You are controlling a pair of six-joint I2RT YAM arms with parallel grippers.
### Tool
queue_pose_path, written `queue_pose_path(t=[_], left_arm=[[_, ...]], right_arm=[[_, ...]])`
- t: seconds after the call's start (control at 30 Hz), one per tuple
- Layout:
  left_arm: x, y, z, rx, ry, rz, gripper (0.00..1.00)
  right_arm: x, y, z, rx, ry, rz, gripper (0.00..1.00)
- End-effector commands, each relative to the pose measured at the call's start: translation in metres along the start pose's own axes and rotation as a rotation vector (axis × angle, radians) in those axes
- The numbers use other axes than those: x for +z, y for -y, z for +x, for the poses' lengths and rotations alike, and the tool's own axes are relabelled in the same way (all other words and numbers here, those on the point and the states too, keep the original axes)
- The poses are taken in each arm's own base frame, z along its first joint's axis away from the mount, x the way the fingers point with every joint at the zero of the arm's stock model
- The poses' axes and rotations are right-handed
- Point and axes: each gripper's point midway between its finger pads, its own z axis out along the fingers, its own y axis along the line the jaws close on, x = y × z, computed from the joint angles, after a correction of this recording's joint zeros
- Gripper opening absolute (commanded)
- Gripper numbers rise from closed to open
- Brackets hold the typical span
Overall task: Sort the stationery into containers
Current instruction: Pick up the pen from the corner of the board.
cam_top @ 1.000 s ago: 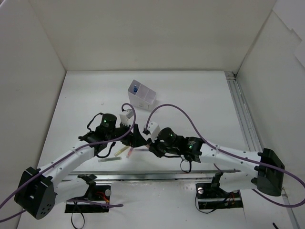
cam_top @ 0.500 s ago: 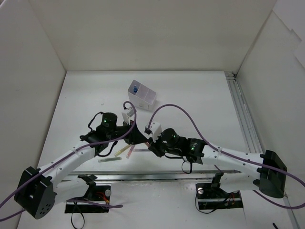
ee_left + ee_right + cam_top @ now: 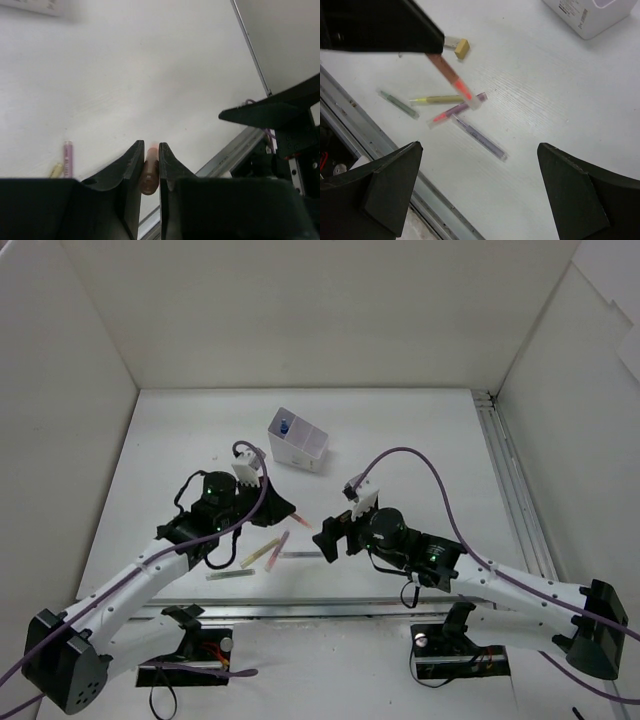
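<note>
On your white table (image 3: pixel 420 440), the box (image 3: pixel 298 440) shows one blue-labelled tube (image 3: pixel 285 425). Your left gripper (image 3: pixel 149 147) pinches the orange pen (image 3: pixel 451 76). Your right gripper (image 3: pixel 479 150) gapes empty. Four loose pens (image 3: pixel 437 100) and the eraser (image 3: pixel 462 48) wait unsorted.

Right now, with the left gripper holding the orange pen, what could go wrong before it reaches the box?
The left gripper pinches the orange pen near one end, so the long free part may swivel or slip out. The box has narrow compartments; a tilted pen could catch the rim or land beside the blue item already inside.
</note>
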Motion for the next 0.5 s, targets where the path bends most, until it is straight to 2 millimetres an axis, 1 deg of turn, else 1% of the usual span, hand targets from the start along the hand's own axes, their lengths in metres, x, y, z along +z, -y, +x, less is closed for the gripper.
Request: queue_pose_path(t=[0.0, 0.03, 0.07, 0.1, 0.13, 0.17, 0.2, 0.23, 0.27, 0.3, 0.33, 0.37, 0.4, 0.43, 0.47], left_arm=[[-0.017, 0.011, -0.072, 0.078, 0.164, -0.124, 0.0], [-0.02, -0.003, -0.085, 0.089, 0.204, -0.222, 0.0], [-0.022, -0.007, -0.095, 0.115, 0.229, -0.261, 0.0], [-0.022, -0.006, -0.112, 0.164, 0.257, -0.29, 0.0], [-0.026, -0.011, -0.128, 0.192, 0.294, -0.348, 0.0], [-0.026, -0.011, -0.136, 0.227, 0.293, -0.369, 0.0], [-0.021, -0.006, -0.166, 0.306, 0.313, -0.407, 0.0], [-0.021, -0.007, -0.164, 0.306, 0.304, -0.412, 0.0], [-0.017, -0.005, -0.173, 0.332, 0.301, -0.414, 0.0], [-0.009, -0.001, -0.188, 0.375, 0.297, -0.408, 0.0], [-0.002, 0.001, -0.192, 0.39, 0.288, -0.403, 0.0], [0.008, -0.005, -0.208, 0.395, 0.286, -0.41, 0.0], [0.015, -0.005, -0.211, 0.415, 0.266, -0.392, 0.0], [0.021, -0.01, -0.215, 0.408, 0.255, -0.405, 0.0], [0.038, -0.013, -0.223, 0.414, 0.245, -0.409, 0.0]], right_arm=[[0.0, -0.011, -0.022, -0.015, 0.055, -0.04, 0.98], [0.0, -0.001, -0.016, -0.027, 0.024, 0.013, 0.98], [0.002, 0.002, -0.019, -0.03, 0.022, 0.034, 0.98], [0.002, 0.005, -0.018, -0.034, 0.018, 0.05, 0.98], [0.002, 0.01, -0.019, -0.031, 0.021, 0.082, 0.98], [0.001, 0.013, -0.019, -0.025, 0.025, 0.101, 0.98], [-0.002, 0.026, -0.021, 0.001, 0.039, 0.176, 0.98], [-0.002, 0.026, -0.021, 0.002, 0.039, 0.176, 0.98], [-0.005, 0.031, -0.023, 0.013, 0.054, 0.202, 0.98], [-0.008, 0.041, -0.023, 0.027, 0.065, 0.258, 0.98], [-0.011, 0.047, -0.024, 0.036, 0.076, 0.287, 0.98], [-0.016, 0.053, -0.024, 0.048, 0.092, 0.309, 0.98], [-0.02, 0.06, -0.025, 0.057, 0.105, 0.343, 0.98], [-0.023, 0.064, -0.023, 0.058, 0.105, 0.357, 0.98], [-0.029, 0.067, -0.027, 0.065, 0.125, 0.363, 0.98]])
